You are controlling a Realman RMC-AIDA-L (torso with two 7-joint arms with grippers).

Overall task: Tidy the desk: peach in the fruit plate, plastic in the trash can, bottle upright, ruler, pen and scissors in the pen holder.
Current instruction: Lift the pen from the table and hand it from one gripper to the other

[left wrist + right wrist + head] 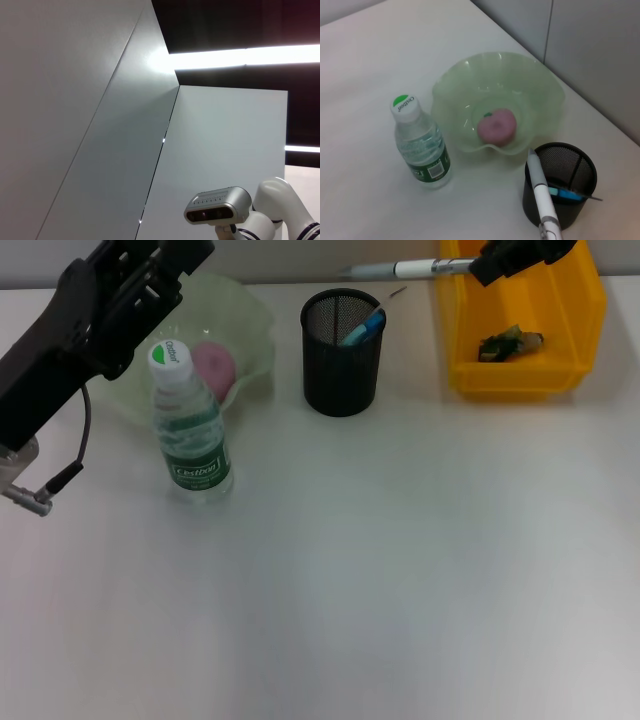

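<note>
My right gripper (482, 266) is at the back right, above the near-left corner of the yellow bin (590, 310). It is shut on a white and silver pen (405, 269) held level, pointing left past the black mesh pen holder (342, 365). The right wrist view shows the pen (542, 197) over the holder's rim (580, 159). A blue item (364, 328) stands in the holder. A pink peach (213, 367) lies in the green plate (255, 325). The bottle (190, 430) stands upright in front of the plate. Crumpled plastic (509, 342) lies in the bin. My left gripper (170, 265) is raised over the plate.
The left arm's cable (70, 475) hangs near the left edge of the white table (400, 570). The left wrist view shows wall panels and the robot's head camera (217, 206).
</note>
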